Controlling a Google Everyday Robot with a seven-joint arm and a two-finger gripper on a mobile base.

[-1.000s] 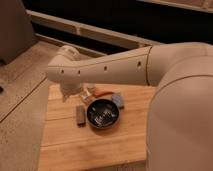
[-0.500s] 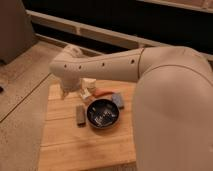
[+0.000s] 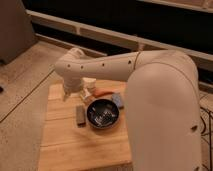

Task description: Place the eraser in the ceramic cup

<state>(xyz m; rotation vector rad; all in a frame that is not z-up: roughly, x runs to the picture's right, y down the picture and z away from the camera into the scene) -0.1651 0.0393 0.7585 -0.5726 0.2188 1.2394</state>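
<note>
The eraser (image 3: 80,115), a small dark block, lies on the wooden table (image 3: 70,145) just left of the black bowl (image 3: 103,114). A small white object that looks like the ceramic cup (image 3: 89,85) stands at the back of the table, partly hidden by my arm. My gripper (image 3: 71,95) hangs below the wrist over the table's back left part, behind the eraser and left of the cup. It holds nothing that I can see.
An orange-red thing (image 3: 104,92) and a blue-grey block (image 3: 118,100) lie behind the bowl. My large white arm (image 3: 160,100) covers the table's right side. The floor (image 3: 20,100) lies to the left and a dark wall with rails behind.
My wrist has shifted slightly to the right over the back of the table, and my upper arm fills more of the right side. The eraser, bowl and other things have not moved.
</note>
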